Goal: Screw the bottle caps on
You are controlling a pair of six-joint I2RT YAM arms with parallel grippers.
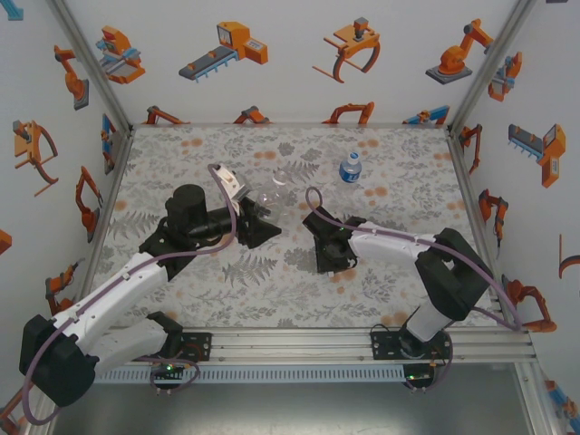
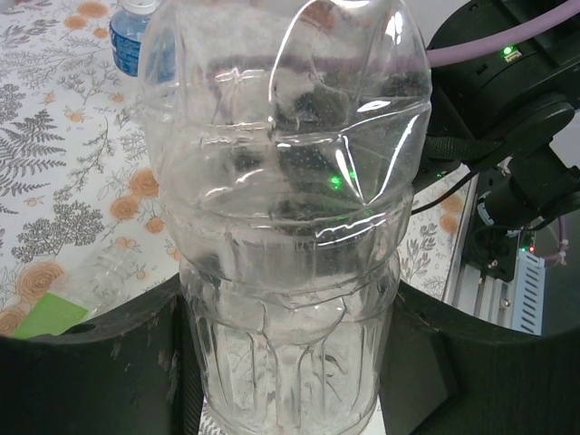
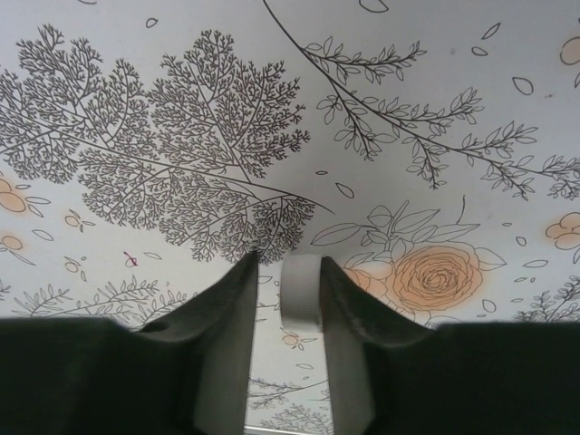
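Top view high, looking down; wrist views close-up; all share floral table [image 1: 272, 290]; left apparently near-level.

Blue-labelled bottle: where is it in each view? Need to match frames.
Top external: blue-labelled bottle stands upright, far centre-right on the floral tablecloth.
Left wrist: top-left corner, behind the unlabelled bottle gripped by the left hand.
Right wrist: looks down at the cloth, a white cap between the jaws of the right hand.
Shared landmark: the floral tablecloth, in all three.
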